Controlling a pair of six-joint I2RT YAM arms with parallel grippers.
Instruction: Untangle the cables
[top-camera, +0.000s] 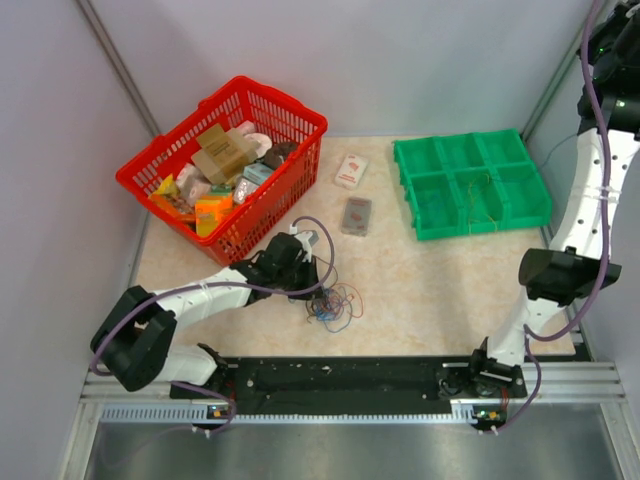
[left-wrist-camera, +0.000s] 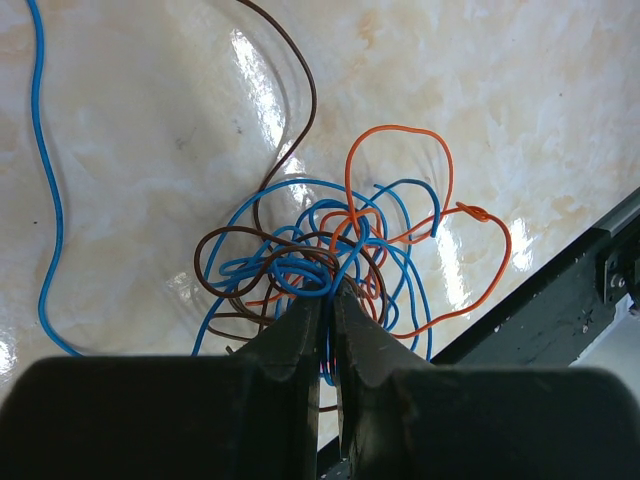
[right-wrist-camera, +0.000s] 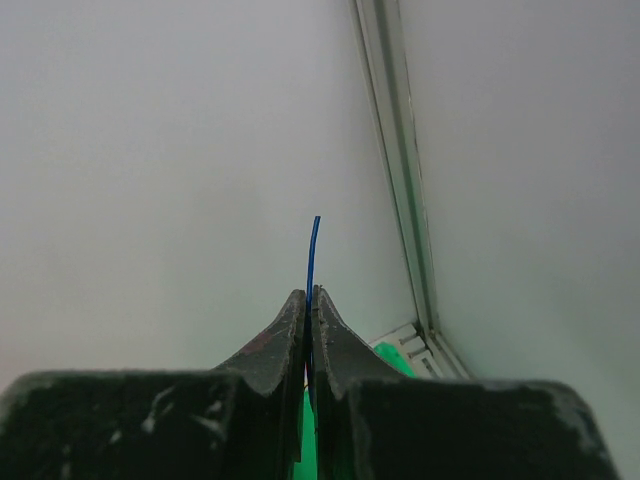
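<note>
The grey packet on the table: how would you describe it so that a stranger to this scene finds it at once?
Start at the red basket at the far left and look right, toward the green tray. Two small flat packets lie in the gap between them. The grey packet is the darker, nearer one; the white packet, with red print, lies behind it.

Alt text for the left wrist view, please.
The left gripper, nearly closed, pinches the near edge of a tangle of cables, thin blue, brown and orange loops on a glossy beige table. A black rail crosses the lower right corner.
</note>
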